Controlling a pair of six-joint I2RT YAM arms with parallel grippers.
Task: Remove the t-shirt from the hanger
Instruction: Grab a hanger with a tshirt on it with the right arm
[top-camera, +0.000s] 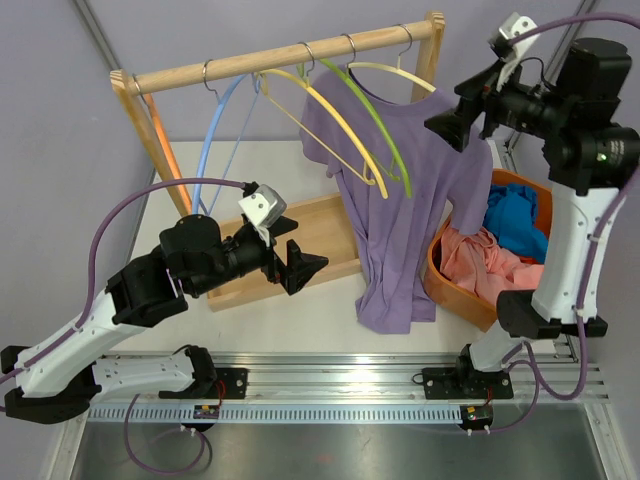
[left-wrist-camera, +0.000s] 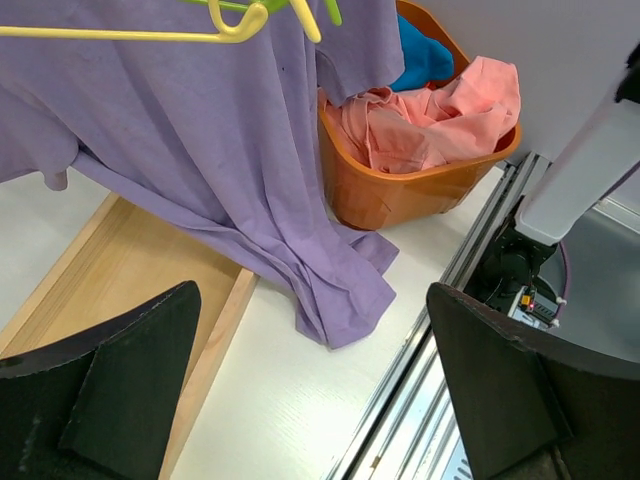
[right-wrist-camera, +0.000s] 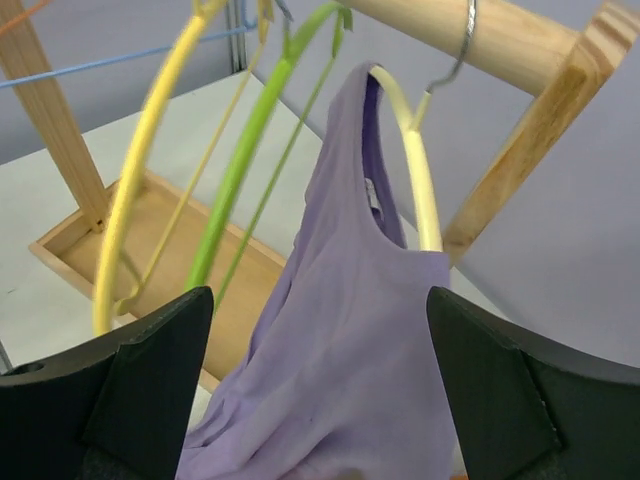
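Between the wide-spread jaws of the left gripper (left-wrist-camera: 315, 340) nothing is held. Just ahead and below them lies the wooden tray (left-wrist-camera: 120, 270). Past it the hem of the purple t-shirt (left-wrist-camera: 230, 150) drapes onto the table (left-wrist-camera: 290, 400), with the orange basket (left-wrist-camera: 400, 195) farther right. Up by the wooden rail (right-wrist-camera: 500, 35), the right gripper (right-wrist-camera: 318, 330) also stands wide open and empty. The t-shirt's shoulder fills the view ahead of its jaws, hung on the pale yellow hanger (right-wrist-camera: 420, 170) beyond.

Robotics lab test bench, two robot arms (top-camera: 150, 290) bolted to an aluminium rail (top-camera: 350, 385), white tabletop (top-camera: 290, 320), plain grey backdrop panels (top-camera: 50, 120), wooden clothes rack (top-camera: 290, 55), orange basket (top-camera: 455, 298)
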